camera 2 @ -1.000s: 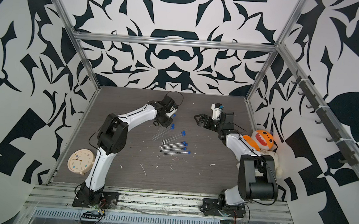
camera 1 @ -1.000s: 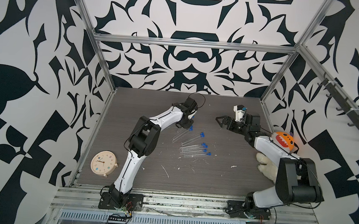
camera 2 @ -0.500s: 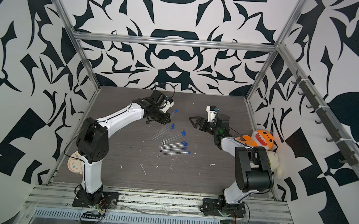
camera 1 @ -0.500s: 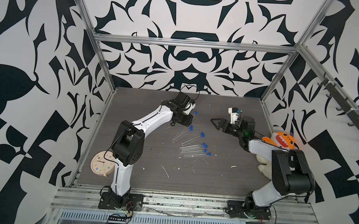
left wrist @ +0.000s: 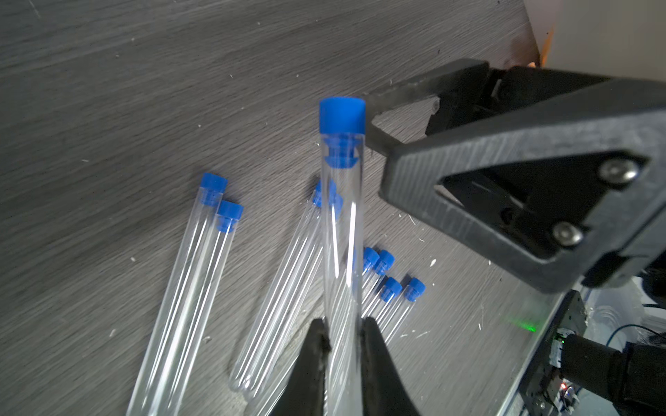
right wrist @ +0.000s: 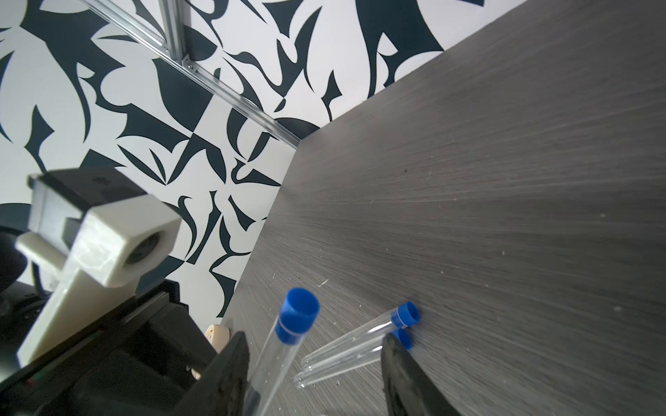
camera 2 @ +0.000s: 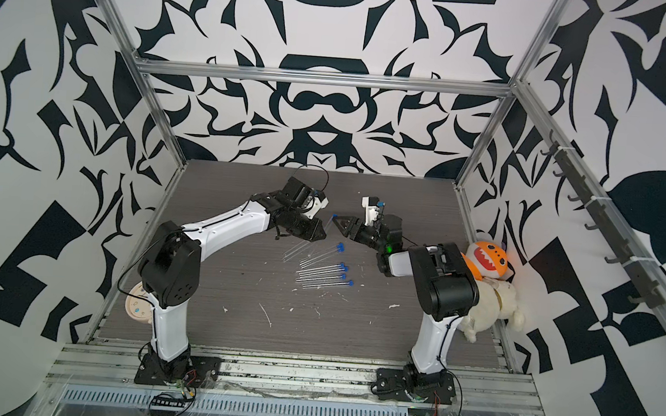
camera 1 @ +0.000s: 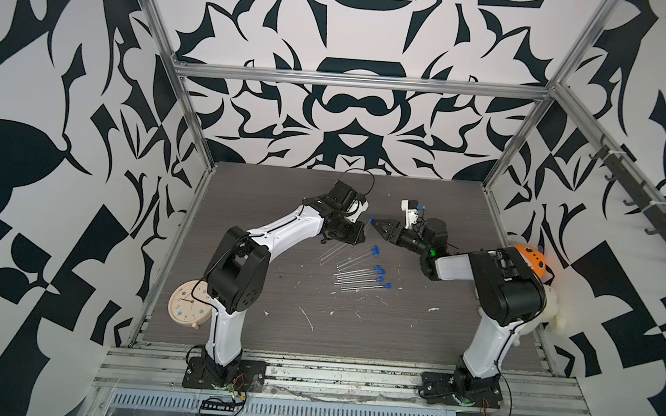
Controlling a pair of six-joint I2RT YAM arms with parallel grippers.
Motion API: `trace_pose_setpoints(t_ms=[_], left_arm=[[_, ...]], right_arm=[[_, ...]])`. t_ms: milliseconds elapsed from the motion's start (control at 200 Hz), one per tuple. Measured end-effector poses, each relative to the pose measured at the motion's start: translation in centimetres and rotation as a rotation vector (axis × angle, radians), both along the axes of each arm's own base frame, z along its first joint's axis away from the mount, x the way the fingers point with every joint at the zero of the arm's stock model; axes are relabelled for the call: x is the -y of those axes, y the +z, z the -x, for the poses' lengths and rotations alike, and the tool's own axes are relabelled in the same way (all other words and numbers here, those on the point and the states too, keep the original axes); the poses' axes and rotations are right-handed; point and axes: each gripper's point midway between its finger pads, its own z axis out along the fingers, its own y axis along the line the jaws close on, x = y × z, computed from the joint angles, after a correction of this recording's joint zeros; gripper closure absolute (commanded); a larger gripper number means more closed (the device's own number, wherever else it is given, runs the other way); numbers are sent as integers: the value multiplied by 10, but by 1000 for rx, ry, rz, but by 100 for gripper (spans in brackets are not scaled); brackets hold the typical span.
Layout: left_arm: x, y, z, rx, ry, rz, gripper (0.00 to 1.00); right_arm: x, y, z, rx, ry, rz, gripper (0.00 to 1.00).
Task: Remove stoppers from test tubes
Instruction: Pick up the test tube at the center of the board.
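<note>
**Left pincer clamps a capped tube; right pincer stands open at its stopper**

At lower left in a top view, a round clock [camera 1: 189, 307] lies on the dark wood-grain surface [camera 1: 373, 342]. Its dial marks are too small to read. Right of it, near the centre, the left pincer [left wrist: 342, 324] is closed tight on a slim, clear test tube [left wrist: 340, 234], gripping the shaft well away from the capped end. The tube's bright blue stopper [left wrist: 342, 115] sits in its mouth, the ribbed plug visible through the wall.

The right pincer [right wrist: 314, 336] is part open with the tube's capped end between its jaws. One tip lies just beside the cap; whether it touches, I cannot tell.

Below them, mid-frame in both top views, more test tubes [camera 1: 354, 277] lie in a loose fan on the surface, with their blue stoppers [camera 1: 379, 269] at the right-hand ends. At far right an orange-and-white plush toy [camera 1: 532, 261] rests by the wall.
</note>
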Motion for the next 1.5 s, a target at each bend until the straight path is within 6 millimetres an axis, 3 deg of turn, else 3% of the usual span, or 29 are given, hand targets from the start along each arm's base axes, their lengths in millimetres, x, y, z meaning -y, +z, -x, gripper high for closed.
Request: trace_pose_setpoints(t_ms=[150, 380, 1075, 1250, 1335, 1390, 1460, 1500], left_arm=[[2, 1, 1, 4, -5, 5, 90], [4, 2, 0, 10, -6, 9, 90], [3, 4, 0, 23, -15, 9, 93], [3, 4, 0, 29, -23, 6, 94], [2, 3, 0, 34, -25, -4, 94], [1, 3, 0, 36, -26, -9, 88], [1, 2, 0, 38, -24, -13, 60], [0, 2, 0, 39, -25, -15, 51]], right_arm=[[-7, 8, -3, 18, 10, -43, 55], [-15, 5, -5, -7, 20, -76, 66], [-16, 14, -10, -5, 15, -99, 70], [-15, 15, -11, -15, 7, -106, 81], [-16, 17, -12, -16, 9, -113, 91], [-16, 20, -12, -10, 11, -120, 95], [-17, 21, -13, -7, 12, -120, 98], [-17, 21, -13, -6, 10, -119, 100]])
